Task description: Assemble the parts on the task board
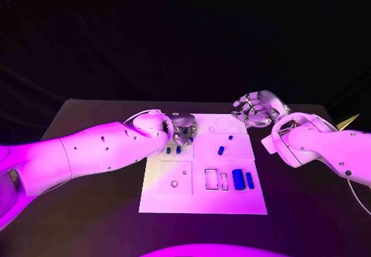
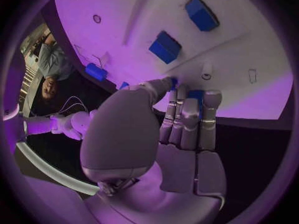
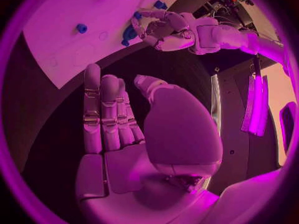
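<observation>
Over the far left part of the task board (image 1: 202, 206), at about 11 o'clock from its centre, the left robot hand (image 1: 182, 130) seems to pinch a small blue part (image 2: 195, 95) between its fingertips (image 2: 212, 97). At 1 o'clock, just past the board's far right corner, the right robot hand (image 1: 255, 108) hovers above the black worktop (image 1: 85, 214), fingers extended and holding nothing. Other blue parts (image 1: 238, 179) lie on the board.
</observation>
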Motion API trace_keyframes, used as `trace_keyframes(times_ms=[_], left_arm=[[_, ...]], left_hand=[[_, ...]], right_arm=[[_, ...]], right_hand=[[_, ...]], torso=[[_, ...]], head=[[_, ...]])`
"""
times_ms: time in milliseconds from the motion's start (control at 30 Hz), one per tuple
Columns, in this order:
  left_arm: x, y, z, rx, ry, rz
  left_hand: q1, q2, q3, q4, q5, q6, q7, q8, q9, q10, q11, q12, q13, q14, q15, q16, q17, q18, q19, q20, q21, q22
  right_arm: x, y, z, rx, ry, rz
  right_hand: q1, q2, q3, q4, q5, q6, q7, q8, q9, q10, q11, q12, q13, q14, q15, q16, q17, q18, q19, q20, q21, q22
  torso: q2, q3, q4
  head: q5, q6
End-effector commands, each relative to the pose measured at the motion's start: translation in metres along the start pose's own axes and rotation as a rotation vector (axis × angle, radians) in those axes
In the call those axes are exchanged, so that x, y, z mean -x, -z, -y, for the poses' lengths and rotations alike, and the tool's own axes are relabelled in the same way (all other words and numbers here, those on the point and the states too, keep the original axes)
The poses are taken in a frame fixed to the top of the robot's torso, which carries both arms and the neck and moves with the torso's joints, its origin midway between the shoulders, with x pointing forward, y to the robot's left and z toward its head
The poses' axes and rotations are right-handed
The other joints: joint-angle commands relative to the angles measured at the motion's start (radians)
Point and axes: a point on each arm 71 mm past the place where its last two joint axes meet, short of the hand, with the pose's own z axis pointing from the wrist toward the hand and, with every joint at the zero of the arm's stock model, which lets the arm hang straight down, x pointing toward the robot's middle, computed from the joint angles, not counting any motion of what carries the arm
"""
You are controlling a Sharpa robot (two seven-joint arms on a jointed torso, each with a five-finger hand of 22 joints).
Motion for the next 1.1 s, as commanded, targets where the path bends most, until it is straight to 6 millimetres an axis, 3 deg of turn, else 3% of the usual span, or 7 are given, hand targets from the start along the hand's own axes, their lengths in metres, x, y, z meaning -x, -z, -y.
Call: trace_keyframes(times_ms=[33,567,867,1100], left_arm=[[-0.0010,-0.0008,0.0034,-0.016,0.014,-0.010],[-0.0032,-0.0011,0.0037,-0.006,0.020,-0.041],[-0.0029,-0.0016,0.0031,0.000,0.021,-0.036],[-0.0011,-0.0019,0.0029,-0.001,0.030,-0.008]], left_hand=[[-0.001,0.002,0.006,-0.002,-0.004,0.007,0.000,-0.006,-0.002,0.006,0.003,-0.007,-0.001,0.002,0.001,0.004,-0.007,-0.004,0.001,-0.003,0.002,-0.004],[0.001,0.002,0.019,-0.019,-0.002,0.017,0.007,-0.025,-0.009,0.003,0.012,-0.043,-0.020,-0.017,0.009,-0.002,-0.038,-0.001,-0.021,0.000,-0.005,-0.015],[0.027,0.049,0.051,-0.075,-0.004,0.090,-0.001,-0.019,0.002,0.085,-0.006,-0.045,-0.018,0.033,-0.008,0.040,0.021,-0.012,0.027,-0.012,0.048,0.050],[0.023,0.062,0.058,-0.098,-0.004,0.118,-0.004,-0.028,0.006,0.112,-0.011,-0.057,-0.017,0.060,-0.013,0.056,0.052,-0.016,0.043,-0.018,0.070,0.074]], right_arm=[[-0.0006,0.0002,-0.0013,0.013,0.001,-0.002],[-0.0010,0.0000,-0.0012,0.011,0.002,-0.005],[-0.0011,0.0000,-0.0014,0.012,0.002,-0.004],[-0.0013,-0.0002,-0.0016,0.013,0.002,-0.004]], right_hand=[[-0.009,0.003,0.000,-0.004,0.004,-0.001,-0.002,0.006,-0.002,0.009,0.001,-0.005,-0.001,-0.001,-0.001,-0.007,0.001,0.012,0.009,-0.001,-0.005,-0.001],[-0.011,0.002,-0.001,-0.005,0.004,0.000,-0.003,0.007,-0.002,0.010,0.001,-0.008,-0.004,-0.001,-0.001,-0.010,0.002,0.012,0.010,-0.002,-0.009,-0.005],[-0.012,0.003,-0.001,-0.005,0.004,0.000,-0.003,0.008,-0.002,0.010,0.001,-0.009,-0.006,-0.001,-0.001,-0.012,0.003,0.012,0.011,-0.001,-0.011,-0.006],[-0.012,0.003,-0.001,-0.005,0.004,0.000,-0.003,0.008,-0.002,0.010,0.001,-0.009,-0.006,-0.001,-0.001,-0.012,0.003,0.012,0.011,-0.001,-0.011,-0.006]], torso=[[-0.001,0.0000,0.0013],[-0.001,-0.0008,0.0010],[-0.001,-0.0011,0.0010],[-0.002,-0.0007,0.0008]], head=[[-0.001,-0.002],[-0.001,-0.003],[-0.002,-0.004],[-0.002,-0.002]])
